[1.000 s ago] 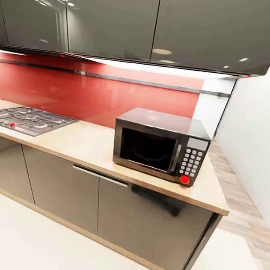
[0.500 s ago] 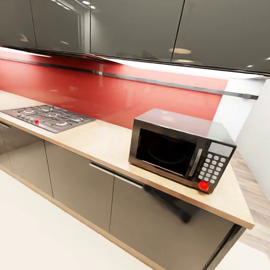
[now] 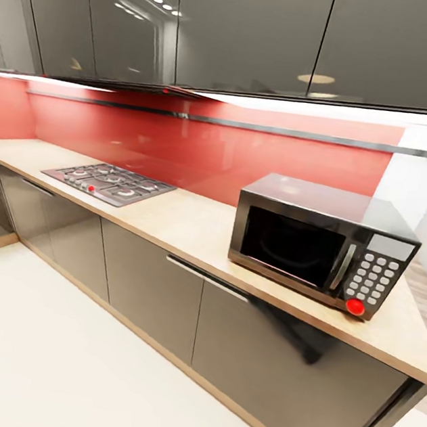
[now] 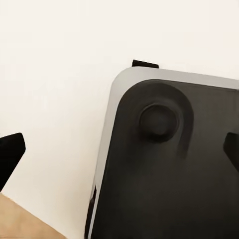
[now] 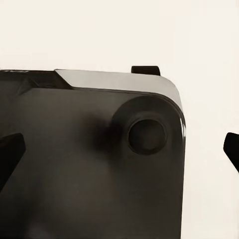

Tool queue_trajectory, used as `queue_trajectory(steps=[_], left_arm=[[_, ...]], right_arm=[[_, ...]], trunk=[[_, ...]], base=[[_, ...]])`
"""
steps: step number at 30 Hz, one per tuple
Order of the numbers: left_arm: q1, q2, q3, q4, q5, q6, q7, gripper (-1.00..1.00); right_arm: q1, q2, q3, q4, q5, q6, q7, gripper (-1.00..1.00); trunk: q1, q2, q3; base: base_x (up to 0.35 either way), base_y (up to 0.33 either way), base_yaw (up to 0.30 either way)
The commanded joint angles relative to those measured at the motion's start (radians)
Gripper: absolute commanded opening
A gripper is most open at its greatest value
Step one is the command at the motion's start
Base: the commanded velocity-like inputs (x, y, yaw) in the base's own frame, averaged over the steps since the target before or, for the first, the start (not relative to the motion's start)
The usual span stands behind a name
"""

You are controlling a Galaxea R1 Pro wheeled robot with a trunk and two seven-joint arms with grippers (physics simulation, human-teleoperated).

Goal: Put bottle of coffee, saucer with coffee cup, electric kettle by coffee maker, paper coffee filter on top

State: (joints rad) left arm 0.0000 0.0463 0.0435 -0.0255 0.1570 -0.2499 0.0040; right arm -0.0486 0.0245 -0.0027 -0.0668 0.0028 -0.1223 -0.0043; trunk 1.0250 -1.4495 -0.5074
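Kitchen countertop (image 3: 191, 227) carries a microwave (image 3: 318, 246), with a gas hob (image 3: 112, 183) well beside it. Both grippers hang spread, seemingly over the robot's base (image 4: 169, 169); better to keep scanning slowly along the counter.

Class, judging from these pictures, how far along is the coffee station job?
Nothing looks done: the countertop carries a microwave and a hob, with no coffee items there. Nothing is in hand: both grippers hang open over the robot's base. Every step remains.
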Motion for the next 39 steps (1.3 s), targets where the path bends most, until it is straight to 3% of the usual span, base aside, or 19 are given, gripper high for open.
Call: queue_trajectory(steps=[1, 13, 39], left_arm=[[0.000, 0.000, 0.002, -0.001, 0.000, -0.002, 0.000, 1.00], [0.000, 0.002, -0.006, -0.001, -0.007, -0.003, -0.001, 1.00], [0.001, 0.004, -0.005, 0.001, -0.007, -0.006, -0.001, 1.00]], right_arm=[[0.000, 0.000, 0.000, 0.001, 0.000, -0.003, 0.000, 1.00], [0.000, 0.000, 0.001, 0.001, 0.000, -0.004, 0.000, 1.00], [0.000, 0.000, 0.004, 0.001, 0.000, -0.004, 0.000, 1.00]], trunk=[[0.000, 0.000, -0.002], [0.000, 0.000, -0.008], [0.000, 0.000, -0.022]], base=[[0.000, 0.000, 0.258], [0.022, 0.000, 0.269], [0.306, 0.107, 0.271]])
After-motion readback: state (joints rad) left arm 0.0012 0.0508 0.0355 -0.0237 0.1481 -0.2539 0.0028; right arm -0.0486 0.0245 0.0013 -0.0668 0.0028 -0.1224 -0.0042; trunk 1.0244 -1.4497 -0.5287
